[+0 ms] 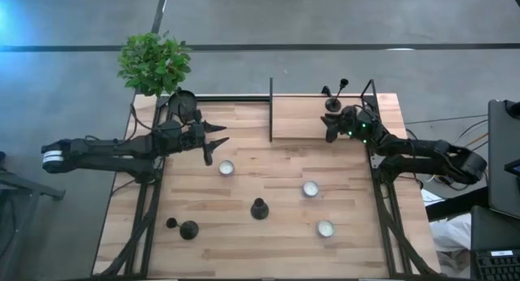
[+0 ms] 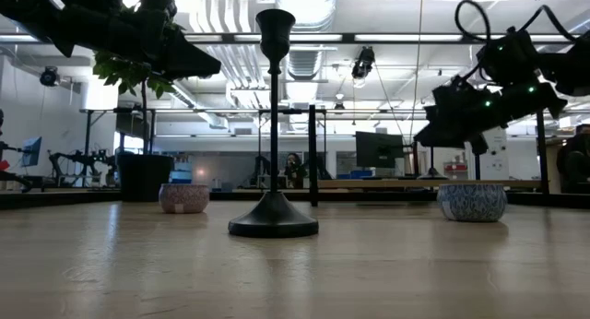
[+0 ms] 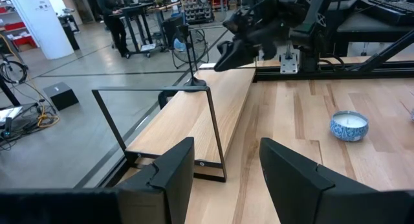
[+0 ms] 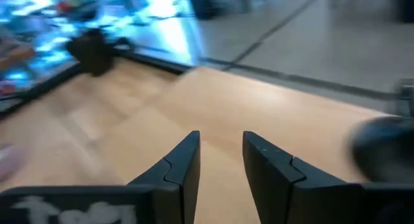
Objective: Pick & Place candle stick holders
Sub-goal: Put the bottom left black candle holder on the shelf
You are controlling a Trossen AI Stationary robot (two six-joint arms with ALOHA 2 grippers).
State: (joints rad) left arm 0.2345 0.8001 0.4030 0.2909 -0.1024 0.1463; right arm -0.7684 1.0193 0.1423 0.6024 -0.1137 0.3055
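The right gripper (image 1: 331, 128) hovers over the raised wooden shelf (image 1: 301, 118) with a narrow gap between its fingers and nothing in it, just beside a candlestick holder (image 1: 334, 98) standing there. Another holder (image 1: 259, 209) stands mid-table, a third (image 1: 185, 228) stands near the front left; the left gripper (image 1: 216, 143) waits with fingers apart, empty, beside the potted plant (image 1: 156, 63)

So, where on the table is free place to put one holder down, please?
Bare wood lies between the front-left candlestick holder and the mid-table candlestick holder, and along the near edge. The shelf is bare left of its candlestick holder. Crowded: around the three candles, and by the right gripper.
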